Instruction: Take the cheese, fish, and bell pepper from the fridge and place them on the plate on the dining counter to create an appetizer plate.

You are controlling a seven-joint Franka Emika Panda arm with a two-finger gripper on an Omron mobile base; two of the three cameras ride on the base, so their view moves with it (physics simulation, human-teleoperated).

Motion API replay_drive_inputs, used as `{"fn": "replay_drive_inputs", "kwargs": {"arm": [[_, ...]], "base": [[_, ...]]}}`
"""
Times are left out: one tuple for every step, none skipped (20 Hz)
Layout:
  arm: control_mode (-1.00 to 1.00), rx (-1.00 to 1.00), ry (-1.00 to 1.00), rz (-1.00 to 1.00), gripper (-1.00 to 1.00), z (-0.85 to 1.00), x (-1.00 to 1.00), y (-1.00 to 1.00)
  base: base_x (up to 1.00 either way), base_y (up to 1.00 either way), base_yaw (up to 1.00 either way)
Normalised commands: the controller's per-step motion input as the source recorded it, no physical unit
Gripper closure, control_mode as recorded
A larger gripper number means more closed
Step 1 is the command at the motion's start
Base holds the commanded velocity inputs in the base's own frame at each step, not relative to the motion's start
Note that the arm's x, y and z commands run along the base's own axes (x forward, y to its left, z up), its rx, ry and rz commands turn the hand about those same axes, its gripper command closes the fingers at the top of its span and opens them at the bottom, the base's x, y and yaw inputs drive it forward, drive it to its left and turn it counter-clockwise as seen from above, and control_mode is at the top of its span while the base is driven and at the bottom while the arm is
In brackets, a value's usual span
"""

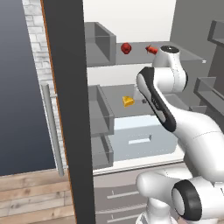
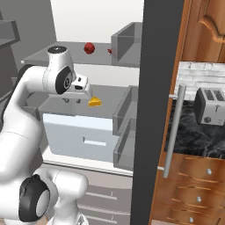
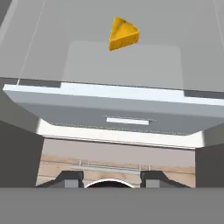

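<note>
- Left base view: at the left of the frame you have the fridge door [image 1: 65, 109], dark and swung open, with its long grey bar handle [image 1: 52, 131] beside a brick wall strip.
- Moving right to the upper middle, you find the bell pepper [image 1: 126, 48] on the top grey shelf [image 1: 105, 57], and the fish [image 1: 151, 50] a little to its right on the same shelf, apart from it.
- Below them, near the centre, the cheese [image 1: 128, 101] sits on the middle shelf above the pale drawer [image 1: 144, 138].
- At the right, the white arm [image 1: 175, 109] rises in front of the shelves.
- Right base view: you see the gripper [image 2: 88, 95] at centre left, just beside the cheese [image 2: 95, 102] and not holding it; the toaster [image 2: 210, 106] stands at far right.
- Hand view: the cheese [image 3: 124, 33] lies in the upper middle, well ahead of the fingertips [image 3: 70, 178], which stand wide open with nothing between them.
</note>
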Motion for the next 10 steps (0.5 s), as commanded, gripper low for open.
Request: {"fn": "replay_drive_inputs", "kwargs": {"arm": [[-1.00, 0.00, -0.01, 0.00, -1.00, 0.00, 0.00, 0.00], [-1.00, 0.00, -0.13, 0.00, -1.00, 0.00, -0.17, -0.16], [-1.00, 0.00, -0.15, -0.03, -1.00, -0.01, -0.16, 0.00], [-1.00, 0.00, -0.16, -0.06, -1.00, -0.13, -0.30, 0.00], [-1.00, 0.00, -0.18, -0.07, -1.00, -0.21, -0.32, 0.00], [-1.00, 0.00, -0.18, -0.11, -1.00, -0.23, -0.24, 0.00], [-1.00, 0.01, -0.17, -0.11, -1.00, -0.24, -0.21, 0.00], [-1.00, 0.03, -0.13, -0.09, -1.00, -0.29, -0.12, 0.00], [-1.00, 0.03, -0.13, -0.09, -1.00, -0.30, -0.04, 0.00], [-1.00, 0.04, -0.16, -0.09, -1.00, -0.27, -0.07, 0.00]], "base": [[0.00, 0.00, 0.00], [0.00, 0.00, 0.00], [0.00, 0.00, 0.00], [0.00, 0.00, 0.00], [0.00, 0.00, 0.00], [0.00, 0.00, 0.00], [0.00, 0.00, 0.00], [0.00, 0.00, 0.00], [0.00, 0.00, 0.00], [0.00, 0.00, 0.00]]}}
